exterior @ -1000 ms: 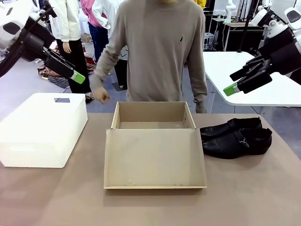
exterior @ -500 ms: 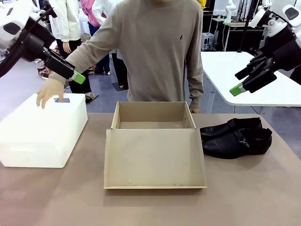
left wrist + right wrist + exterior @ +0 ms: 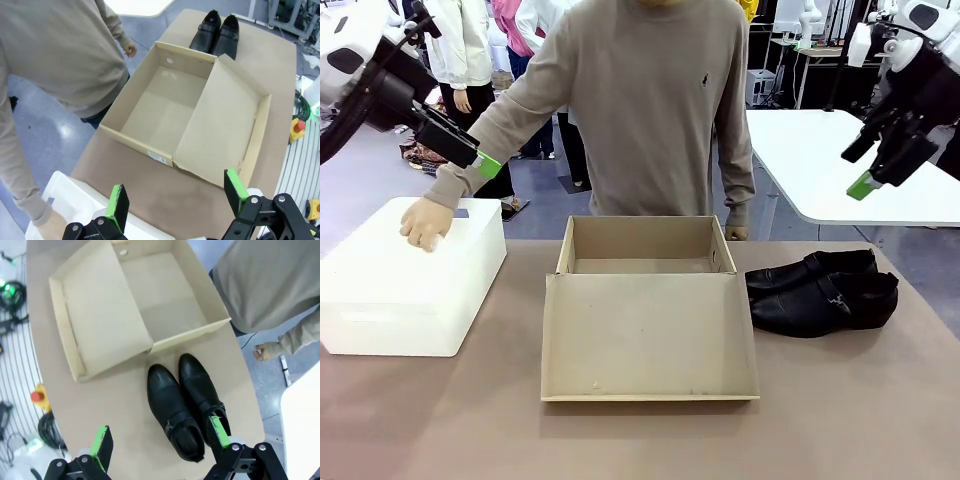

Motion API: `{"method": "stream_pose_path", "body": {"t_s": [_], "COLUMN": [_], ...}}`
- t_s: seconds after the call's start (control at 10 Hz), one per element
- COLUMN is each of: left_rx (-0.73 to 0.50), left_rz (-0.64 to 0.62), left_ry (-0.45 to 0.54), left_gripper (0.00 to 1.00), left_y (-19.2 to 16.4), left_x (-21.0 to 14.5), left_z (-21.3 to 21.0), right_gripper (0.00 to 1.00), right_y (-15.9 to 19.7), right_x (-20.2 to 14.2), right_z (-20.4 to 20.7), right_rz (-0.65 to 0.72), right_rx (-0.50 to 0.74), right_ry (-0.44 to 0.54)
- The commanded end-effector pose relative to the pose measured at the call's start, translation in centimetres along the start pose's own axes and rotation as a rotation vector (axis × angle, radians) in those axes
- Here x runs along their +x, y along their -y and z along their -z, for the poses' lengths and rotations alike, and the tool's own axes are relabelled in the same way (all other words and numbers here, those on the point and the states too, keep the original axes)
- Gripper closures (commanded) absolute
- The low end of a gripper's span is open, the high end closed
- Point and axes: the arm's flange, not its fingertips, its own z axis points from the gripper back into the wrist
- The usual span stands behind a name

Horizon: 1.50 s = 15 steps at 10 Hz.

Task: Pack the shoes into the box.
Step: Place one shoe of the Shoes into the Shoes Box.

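Note:
The shoes [image 3: 820, 292], a black pair, lie side by side on the brown table just right of the box [image 3: 640, 228], toes toward it. The box is tan cardboard, open and empty, its lid [image 3: 650, 335] folded flat toward me. My right gripper [image 3: 858, 170] hangs open high above the shoes; its wrist view looks down on the shoes [image 3: 185, 410] and box [image 3: 165, 295] between its spread fingers [image 3: 160, 432]. My left gripper [image 3: 480, 160] is open, raised at the far left above the white box. Its wrist view shows the box [image 3: 165, 105] and shoes [image 3: 219, 31] beyond the gripper [image 3: 176, 192].
A large white rounded box [image 3: 410, 280] stands at the table's left, and the person's hand [image 3: 425, 222] reaches into it, right below my left gripper. The person stands behind the tan box. A white table [image 3: 820, 150] sits behind at the right.
My right gripper has swung to the right, its fingers tipping downward. The person's hand has reached across to the left and into the white box. The left gripper has held still.

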Motion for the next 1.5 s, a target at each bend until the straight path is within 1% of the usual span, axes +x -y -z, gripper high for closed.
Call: {"method": "stream_pose_path", "body": {"t_s": [0.0,0.2,0.3,0.5,0.6,0.7,1.2,1.3,1.4], "left_rx": [-0.013,-0.013,-0.013,-0.013,-0.013,-0.013,-0.013,-0.013,-0.013], "left_rz": [0.001,0.001,0.001,0.001,0.001,0.001,0.001,0.001,0.001], "left_ry": [0.009,0.009,0.009,0.009,0.009,0.009,0.009,0.009,0.009], "left_gripper": [0.00,0.00,0.00,0.00,0.00,0.00,0.00,0.00,0.00], "left_y": [-0.1,-0.1,-0.1,-0.1,-0.1,-0.1,-0.1,-0.1,-0.1], "left_x": [0.0,0.0,0.0,0.0,0.0,0.0,0.0,0.0,0.0], "left_z": [0.0,0.0,0.0,0.0,0.0,0.0,0.0,0.0,0.0], "right_gripper": [0.00,0.00,0.00,0.00,0.00,0.00,0.00,0.00,0.00], "right_y": [2.3,3.6,3.9,4.0,3.8,3.9,3.9,3.8,4.7], "right_x": [-0.6,-1.5,-1.8,-1.9,-2.0,-2.1,-2.1,-1.9,-2.1], "right_z": [-1.0,-0.6,-0.5,0.0,0.1,0.4,0.4,0.5,1.1], "right_rz": [-0.115,-0.238,-0.266,-0.253,-0.233,-0.241,-0.241,-0.236,-0.265], "right_rx": [0.019,0.022,0.033,0.037,0.025,0.044,0.044,0.039,0.009], "right_ry": [-0.081,-0.167,-0.195,-0.231,-0.232,-0.193,-0.193,-0.205,-0.210]}}
